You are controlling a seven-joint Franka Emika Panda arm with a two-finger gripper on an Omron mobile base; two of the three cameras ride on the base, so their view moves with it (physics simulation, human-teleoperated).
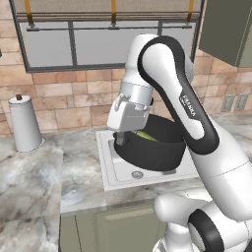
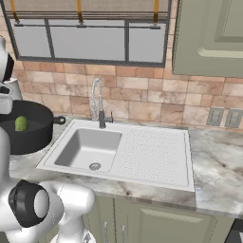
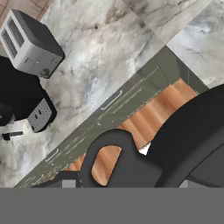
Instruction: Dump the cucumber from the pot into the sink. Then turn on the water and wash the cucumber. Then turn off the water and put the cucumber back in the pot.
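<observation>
Gripper [image 1: 119,139] grips pot [image 1: 152,147]; cucumber [image 1: 145,135] half-hidden.

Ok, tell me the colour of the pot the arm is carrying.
Black, inside and out. The pot shows best in the right base view, with the green cucumber inside.

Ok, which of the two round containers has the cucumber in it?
The wide black pot: the green cucumber lies inside it. The tall white canister on the counter is closed with a lid.
</observation>
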